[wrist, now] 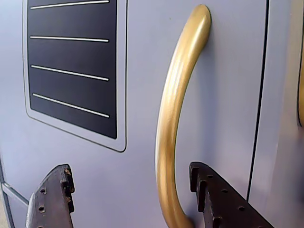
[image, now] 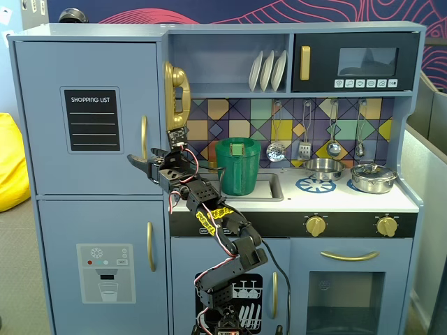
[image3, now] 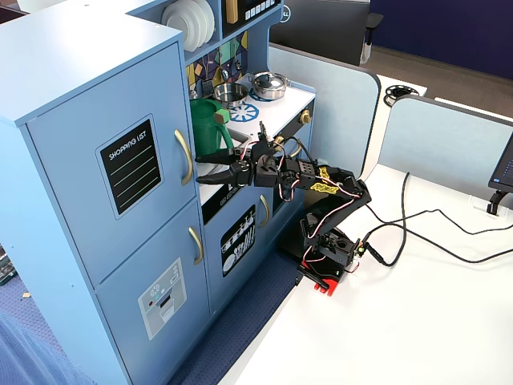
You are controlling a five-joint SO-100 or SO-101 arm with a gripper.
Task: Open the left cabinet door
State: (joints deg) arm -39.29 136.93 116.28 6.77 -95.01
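**Gripper positioned at the handle of the chalkboard door**

The toy kitchen (image: 293, 202) stood as the largest body, its tall fridge column ahead of the arm. The left cabinet door (image: 42, 125) was the upper panel of that column; it lay shut, flush with the frame, directly in front of the gripper (image: 143, 160). Its black "SHOPPING LIST" panel (image: 91, 119) sat beyond the fingertips, up and to the left in the wrist view. Below the gripper hung the lower door with the water-dispenser graphic (image: 105, 273).

The arm (image3: 321, 180) reached from its base on the white table (image3: 417, 321) across to the door. The green pitcher (image: 238, 166) stood behind the arm's wrist, on the counter.

The gold handle (wrist: 178, 109) ran vertically on the door's right edge. In the wrist view its lower end passed between the two dark fingers (wrist: 223, 202), nearer the right-hand one. The jaws were spread apart, straddling the handle; whether either finger touched it could not be told.
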